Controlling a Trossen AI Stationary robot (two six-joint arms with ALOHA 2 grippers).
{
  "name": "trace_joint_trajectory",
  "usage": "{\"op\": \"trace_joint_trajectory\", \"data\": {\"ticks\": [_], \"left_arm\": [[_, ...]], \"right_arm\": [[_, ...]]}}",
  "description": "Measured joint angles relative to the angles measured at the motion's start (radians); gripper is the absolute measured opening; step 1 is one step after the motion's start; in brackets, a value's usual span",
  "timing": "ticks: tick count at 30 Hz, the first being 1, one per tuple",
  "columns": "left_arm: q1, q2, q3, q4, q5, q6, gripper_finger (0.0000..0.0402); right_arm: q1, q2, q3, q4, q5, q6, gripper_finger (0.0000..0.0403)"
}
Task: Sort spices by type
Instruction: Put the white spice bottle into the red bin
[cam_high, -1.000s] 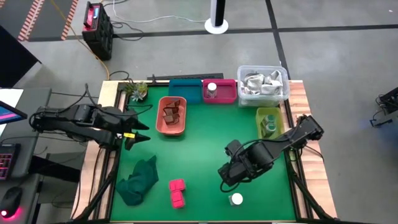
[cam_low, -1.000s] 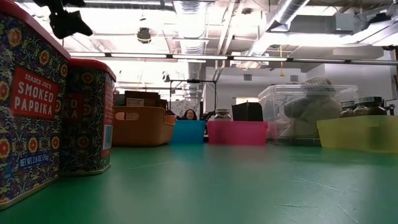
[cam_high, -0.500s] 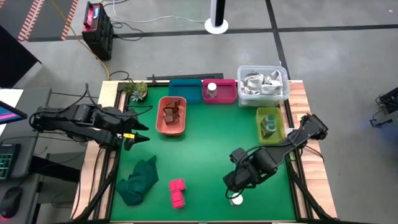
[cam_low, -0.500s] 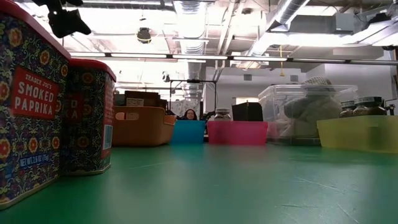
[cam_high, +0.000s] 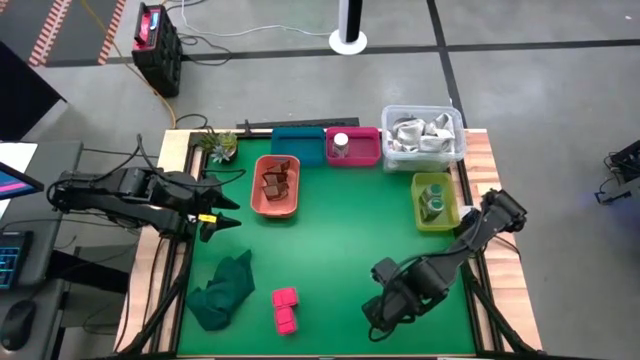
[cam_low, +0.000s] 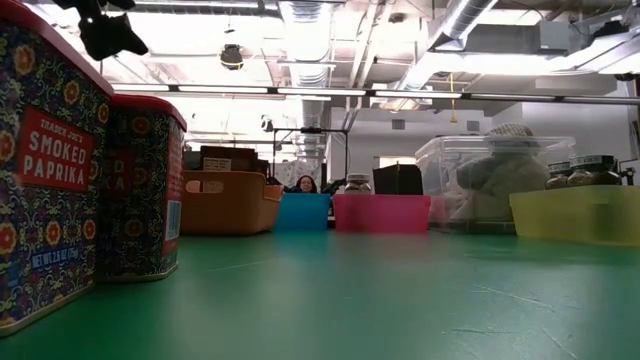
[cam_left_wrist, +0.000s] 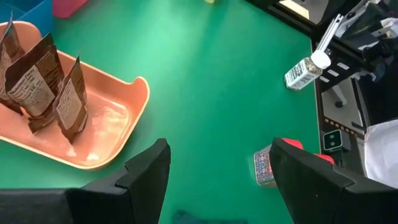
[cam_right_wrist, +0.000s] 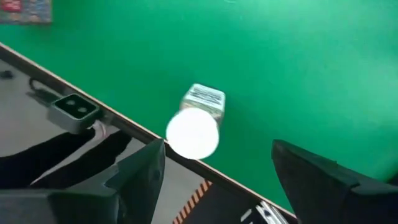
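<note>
Right claw (cam_right_wrist: 211, 165) hangs wide open, empty, over a white-topped jar (cam_right_wrist: 196, 124). Orange tray (cam_high: 277, 187) holds brown packets (cam_high: 277, 180).

You get even, bright light from ceiling strip lamps (cam_low: 330, 92), which flare white across the top of the low view. In the right wrist view the jar's white cap (cam_right_wrist: 192, 133) is blown out to a glowing disc and the frame is smeared. Shadows on the green mat (cam_high: 340, 240) are soft and faint.
</note>
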Motion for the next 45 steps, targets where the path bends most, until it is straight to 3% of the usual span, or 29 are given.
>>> {"op": "trace_joint_trajectory", "data": {"ticks": [10,30,45], "left_arm": [[0.000,0.000,0.000,0.000,0.007,-0.026,0.0263],[0.000,0.000,0.000,-0.004,0.016,-0.007,0.0263],[0.000,0.000,0.000,-0.016,0.024,0.016,0.0263]], "right_arm": [[0.060,0.000,0.000,-0.024,-0.001,0.104,0.0396],[0.058,0.013,-0.066,0.039,0.001,0.123,0.0400],[0.058,0.013,-0.074,-0.047,-0.001,0.175,0.0400]]}}
